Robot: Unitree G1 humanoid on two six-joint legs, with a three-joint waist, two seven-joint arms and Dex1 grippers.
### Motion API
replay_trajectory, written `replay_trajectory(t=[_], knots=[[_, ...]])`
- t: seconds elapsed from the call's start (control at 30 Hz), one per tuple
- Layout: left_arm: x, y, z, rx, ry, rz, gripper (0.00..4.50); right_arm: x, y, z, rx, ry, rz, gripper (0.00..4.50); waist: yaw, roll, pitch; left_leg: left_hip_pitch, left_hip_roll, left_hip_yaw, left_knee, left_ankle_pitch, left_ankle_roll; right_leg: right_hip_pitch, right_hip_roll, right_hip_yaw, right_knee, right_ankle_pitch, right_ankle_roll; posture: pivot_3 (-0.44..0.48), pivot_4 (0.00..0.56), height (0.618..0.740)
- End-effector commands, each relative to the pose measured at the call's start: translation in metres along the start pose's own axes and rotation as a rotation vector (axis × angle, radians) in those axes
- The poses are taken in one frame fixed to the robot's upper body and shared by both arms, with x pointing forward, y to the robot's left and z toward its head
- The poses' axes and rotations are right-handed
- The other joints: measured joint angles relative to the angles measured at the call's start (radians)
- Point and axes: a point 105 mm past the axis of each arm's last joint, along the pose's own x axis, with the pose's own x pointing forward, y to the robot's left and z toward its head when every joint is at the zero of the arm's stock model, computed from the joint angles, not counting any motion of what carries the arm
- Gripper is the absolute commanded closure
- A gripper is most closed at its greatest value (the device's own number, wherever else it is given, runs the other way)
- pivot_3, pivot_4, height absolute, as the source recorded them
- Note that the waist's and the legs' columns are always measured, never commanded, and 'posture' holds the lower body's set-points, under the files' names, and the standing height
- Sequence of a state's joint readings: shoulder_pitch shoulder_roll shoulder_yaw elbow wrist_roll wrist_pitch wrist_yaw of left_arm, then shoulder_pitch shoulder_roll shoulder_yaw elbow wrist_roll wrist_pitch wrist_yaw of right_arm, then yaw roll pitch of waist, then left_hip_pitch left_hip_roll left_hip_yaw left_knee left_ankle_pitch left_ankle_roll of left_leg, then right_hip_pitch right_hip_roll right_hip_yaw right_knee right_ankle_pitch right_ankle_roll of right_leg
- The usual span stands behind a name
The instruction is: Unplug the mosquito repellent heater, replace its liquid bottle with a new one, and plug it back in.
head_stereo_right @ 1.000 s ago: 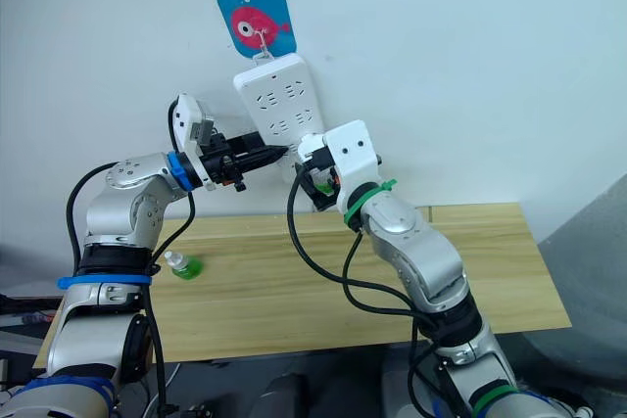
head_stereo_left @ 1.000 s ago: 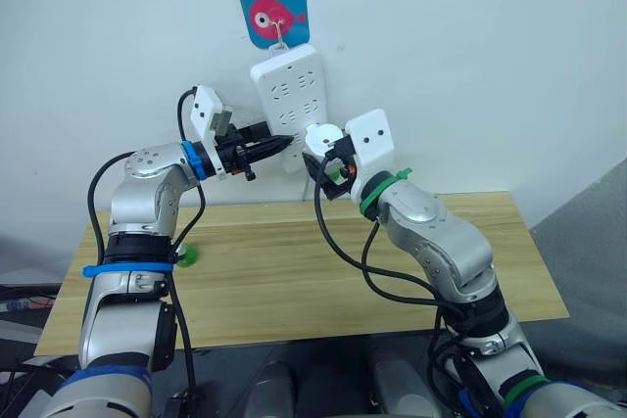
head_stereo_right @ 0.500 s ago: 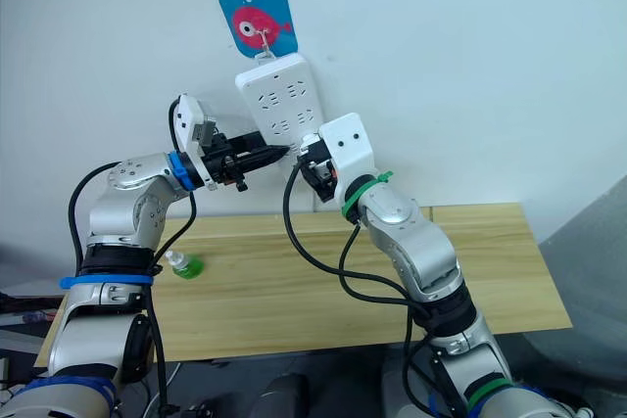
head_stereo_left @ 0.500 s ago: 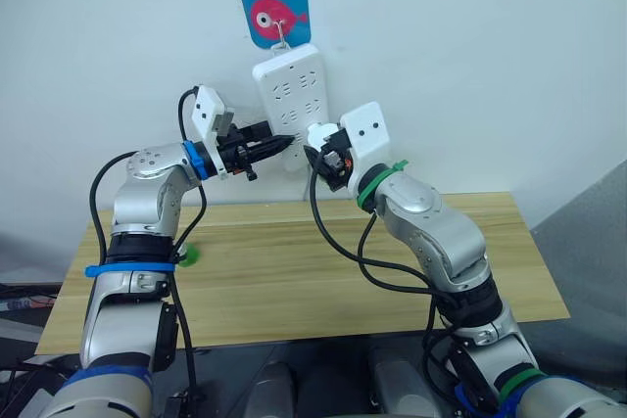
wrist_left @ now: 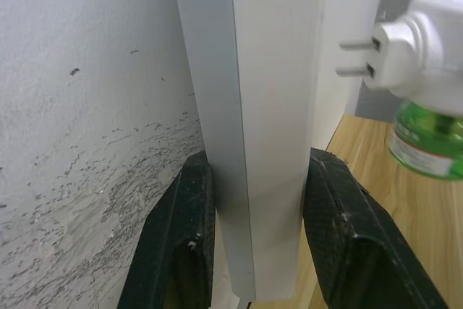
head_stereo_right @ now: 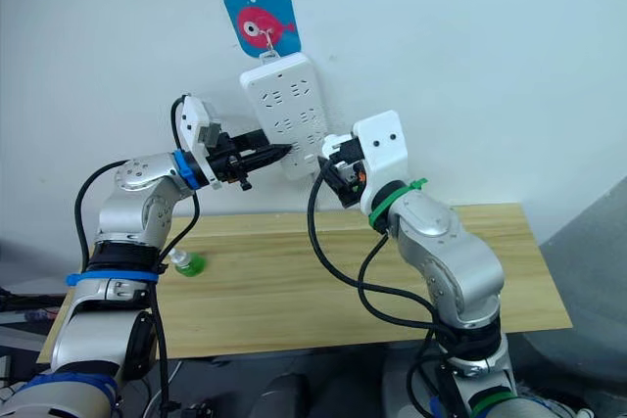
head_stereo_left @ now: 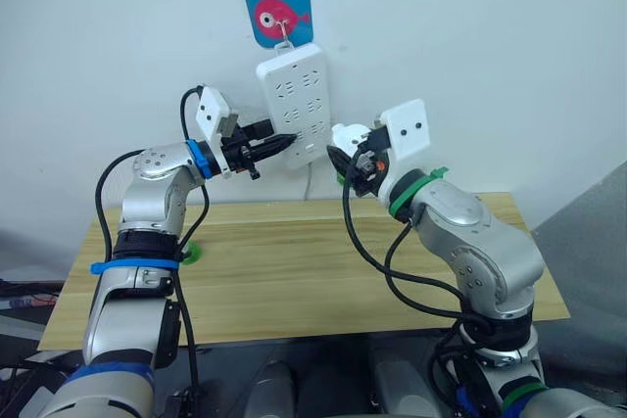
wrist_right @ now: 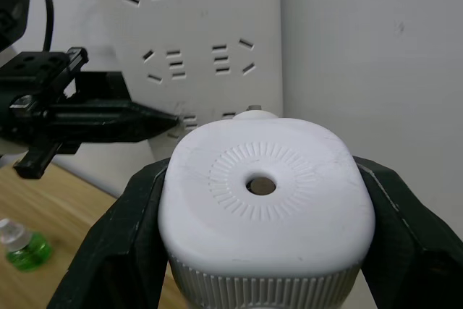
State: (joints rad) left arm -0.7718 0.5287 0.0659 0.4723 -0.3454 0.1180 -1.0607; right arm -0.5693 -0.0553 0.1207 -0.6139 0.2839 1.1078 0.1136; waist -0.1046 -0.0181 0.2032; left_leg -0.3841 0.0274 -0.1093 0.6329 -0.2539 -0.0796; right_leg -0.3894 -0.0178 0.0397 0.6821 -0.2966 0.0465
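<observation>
- White power strip hangs tilted on the wall, upper centre of the left eye view, from a hook on a blue plaque with a pink fish.
- Left gripper sits at the strip's lower left edge. In the left wrist view its two black fingers are clamped on the strip, one on each side of its narrow edge.
- Right gripper is raised just right of the strip's lower end, centre of the left eye view.
- Mosquito repellent heater is held between the right gripper's black fingers, which press on its two sides; its round ribbed face with a small centre hole fills the lower middle of the right wrist view.
- Heater is unplugged: in the left wrist view, upper right, its two metal prongs are bare and point toward the strip with a gap between.
- Green liquid bottle with a label hangs under the heater body in that same view.
- Wooden tabletop spans the lower middle of the eye views.
- A second small green bottle with a clear cap lies on the tabletop at the left, beside the left arm, well apart from the heater.
</observation>
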Motion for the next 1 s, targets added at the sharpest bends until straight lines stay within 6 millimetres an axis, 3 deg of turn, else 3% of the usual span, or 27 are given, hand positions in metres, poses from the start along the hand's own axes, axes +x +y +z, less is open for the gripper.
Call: replay_trajectory(t=[0.03, 0.3, 0.33, 0.43, 0.67, 0.8, 1.0], knots=[[-0.026, 0.027, 0.01, 0.108, 0.022, 0.182, 2.47, -0.009, -0.002, 0.017, 0.029, -0.076, 0.009, 1.51, -0.009, 0.001, 0.001, 0.0, 0.0, 0.0, 0.0, 0.0, 0.0, 0.0, 0.0, 0.0, 0.0, 0.0, 0.0, -0.171, 0.193, 0.725], [-0.057, 0.026, 0.004, 0.151, 0.07, 0.229, 0.12, -0.009, -0.009, 0.021, 0.031, -0.095, -0.004, 1.51, -0.034, 0.002, 0.002, -0.002, 0.001, 0.0, -0.004, 0.0, 0.0, -0.005, 0.0, 0.0, 0.0, 0.0, -0.001, -0.147, 0.19, 0.725], [-0.064, 0.023, 0.005, 0.147, 0.074, 0.232, 0.02, -0.008, -0.011, 0.023, 0.039, -0.107, -0.011, 1.51, -0.04, 0.003, 0.002, -0.002, 0.001, 0.001, -0.004, 0.0, 0.0, -0.005, 0.0, 0.0, 0.001, 0.0, -0.001, -0.147, 0.19, 0.725], [-0.073, 0.004, 0.006, 0.148, 0.083, 0.199, 0.0, -0.01, -0.018, 0.03, 0.096, -0.152, -0.027, 1.51, -0.046, 0.004, 0.003, -0.002, 0.002, 0.003, -0.004, 0.0, 0.0, -0.007, 0.0, 0.003, 0.002, 0.0, -0.001, -0.137, 0.189, 0.725], [-0.061, -0.046, 0.018, 0.16, 0.041, 0.068, 0.0, -0.016, -0.033, 0.035, 0.306, -0.221, -0.026, 1.51, -0.021, 0.005, 0.004, -0.016, 0.001, 0.001, -0.003, 0.0, 0.0, -0.018, -0.001, 0.001, 0.004, 0.0, -0.001, -0.117, 0.189, 0.725], [-0.038, -0.086, 0.02, 0.152, 0.041, -0.133, 0.0, -0.021, -0.05, 0.032, 0.67, -0.306, -0.055, 1.51, -0.01, 0.006, 0.005, -0.015, 0.001, 0.002, -0.003, 0.0, 0.0, -0.018, -0.001, 0.001, 0.005, 0.0, -0.001, -0.118, 0.186, 0.725], [-0.002, -0.091, 0.032, 0.109, -0.065, -0.148, 0.0, -0.028, -0.069, 0.034, 0.863, -0.365, -0.062, 1.51, -0.009, 0.008, 0.006, -0.014, 0.0, 0.003, -0.002, 0.0, 0.0, -0.018, -0.001, 0.002, 0.008, 0.0, -0.001, -0.141, 0.185, 0.725]])
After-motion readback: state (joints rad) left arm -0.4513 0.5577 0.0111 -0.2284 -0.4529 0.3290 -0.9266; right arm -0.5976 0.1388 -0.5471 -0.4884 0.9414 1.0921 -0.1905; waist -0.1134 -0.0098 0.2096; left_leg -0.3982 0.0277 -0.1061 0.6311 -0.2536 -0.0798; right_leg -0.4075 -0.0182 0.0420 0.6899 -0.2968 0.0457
